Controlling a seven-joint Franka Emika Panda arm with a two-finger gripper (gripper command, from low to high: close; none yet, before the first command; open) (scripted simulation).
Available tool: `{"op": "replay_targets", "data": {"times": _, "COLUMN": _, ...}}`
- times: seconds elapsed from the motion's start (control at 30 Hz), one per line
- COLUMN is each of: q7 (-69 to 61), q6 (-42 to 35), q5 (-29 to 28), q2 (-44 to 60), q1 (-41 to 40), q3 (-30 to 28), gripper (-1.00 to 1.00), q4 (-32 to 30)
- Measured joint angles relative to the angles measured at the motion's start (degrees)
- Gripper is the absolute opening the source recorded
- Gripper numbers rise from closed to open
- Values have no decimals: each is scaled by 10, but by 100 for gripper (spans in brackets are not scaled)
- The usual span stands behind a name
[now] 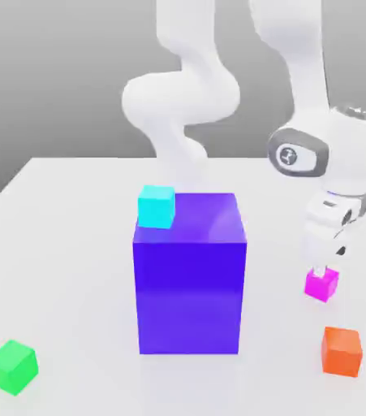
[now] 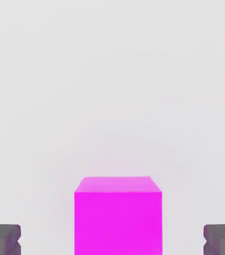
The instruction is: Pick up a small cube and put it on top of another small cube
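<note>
The small magenta-pink cube (image 1: pixel 321 285) rests on the white table at the exterior view's right. My gripper (image 1: pixel 325 270) hangs directly over it, fingers pointing down and reaching its top. In the hand view the cube (image 2: pixel 117 216) sits midway between my two grey fingertips (image 2: pixel 3 239), which stand wide apart with a clear gap on either side of it. The gripper (image 2: pixel 115 240) is open and holds nothing. A cyan cube (image 1: pixel 156 205) sits on the top left edge of the big purple-blue block (image 1: pixel 189 276).
An orange cube (image 1: pixel 342 351) lies on the table just in front of the magenta cube. A green cube (image 1: pixel 11 366) sits at the front of the exterior view's left. The tall purple-blue block stands mid-table, to the left of my gripper.
</note>
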Motion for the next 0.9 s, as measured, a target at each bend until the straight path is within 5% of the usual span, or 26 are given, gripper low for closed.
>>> {"op": "replay_targets", "data": {"times": 0.27, "q7": 90, "q6": 63, "q5": -122, "q2": 84, "q1": 130, "q3": -161, "gripper": 0, "q4": 18}}
{"op": "replay_targets", "data": {"times": 0.3, "q7": 93, "q6": 68, "q5": -126, "q2": 90, "q1": 141, "q3": -173, "gripper": -100, "q4": 19}}
{"op": "replay_targets", "data": {"times": 0.6, "q7": 85, "q6": 55, "q5": -114, "q2": 73, "q1": 111, "q3": -140, "gripper": -100, "q4": 17}}
{"op": "replay_targets", "data": {"times": 0.9, "q7": -38, "q6": -13, "q5": 52, "q2": -21, "q1": 11, "q3": 2, "gripper": -100, "q4": -6}}
